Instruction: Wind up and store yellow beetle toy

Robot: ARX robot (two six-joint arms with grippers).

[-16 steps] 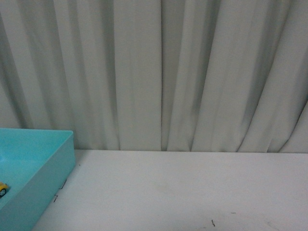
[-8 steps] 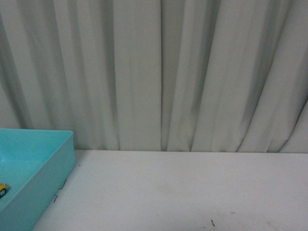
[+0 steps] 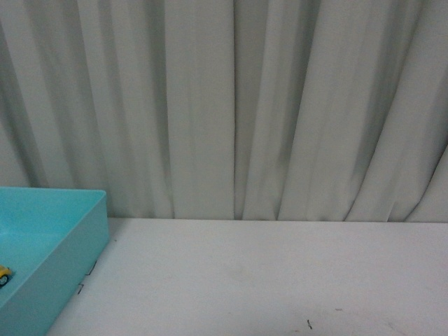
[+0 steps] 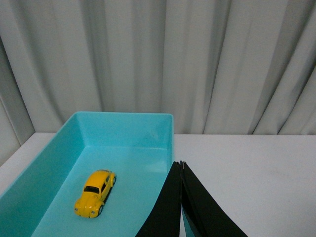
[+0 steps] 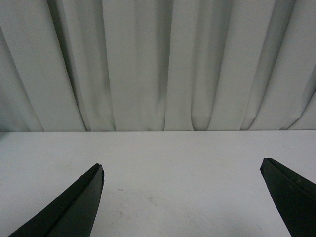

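Beetle in the bin, my arms clear of it.

Front: the yellow beetle toy [image 3: 3, 274] peeks from the turquoise bin [image 3: 77, 241]. Left wrist: my left gripper [image 4: 180, 165] is pressed together, empty, above the bin wall; the toy sits upright on the bin floor. Right wrist: my right gripper [image 5: 181, 173] is spread wide over the white table [image 5: 173, 153].

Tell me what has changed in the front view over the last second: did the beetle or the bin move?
Nothing visibly changed. The yellow beetle toy sits in the same spot at the picture's left edge, inside the teal bin, and the bin has not shifted on the white table. Neither arm enters the front view.
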